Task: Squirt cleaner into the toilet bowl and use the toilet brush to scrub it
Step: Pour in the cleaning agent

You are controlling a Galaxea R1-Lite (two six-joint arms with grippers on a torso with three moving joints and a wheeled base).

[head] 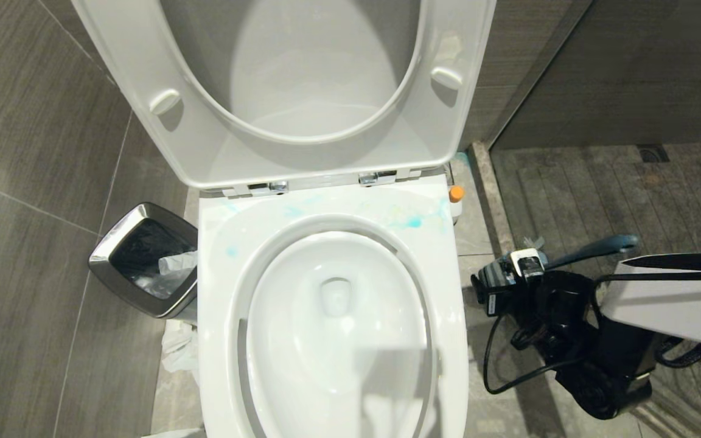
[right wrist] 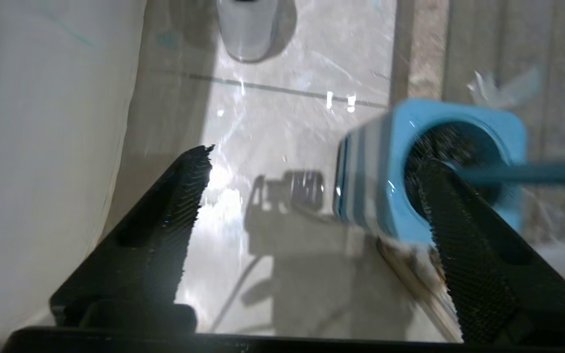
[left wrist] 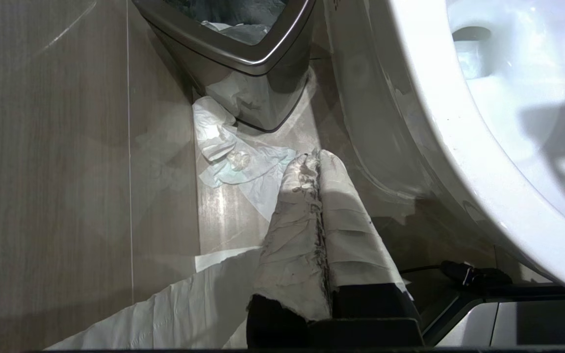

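The toilet bowl [head: 338, 328] fills the middle of the head view, seat and lid raised; turquoise smears mark its back rim [head: 408, 222]. The cleaner [head: 456, 201], white with an orange cap, stands on the floor by the toilet's right rear. The toilet brush sits in its blue holder [right wrist: 375, 181], black head [right wrist: 459, 147] inside, teal handle [right wrist: 532, 172] leaning out. My right gripper [right wrist: 314, 162] hangs open low beside the toilet; nothing lies between its fingers, and one finger [right wrist: 459, 220] overlaps the holder's mouth. My left gripper [left wrist: 314, 158] is shut and empty, low on the toilet's left.
A steel-rimmed waste bin [head: 143, 261] stands left of the toilet, with crumpled tissue [left wrist: 233, 157] on the floor next to it. A raised stone sill [head: 490, 194] runs to the right of the toilet. The toilet's outer wall [right wrist: 42, 147] is close beside my right gripper.
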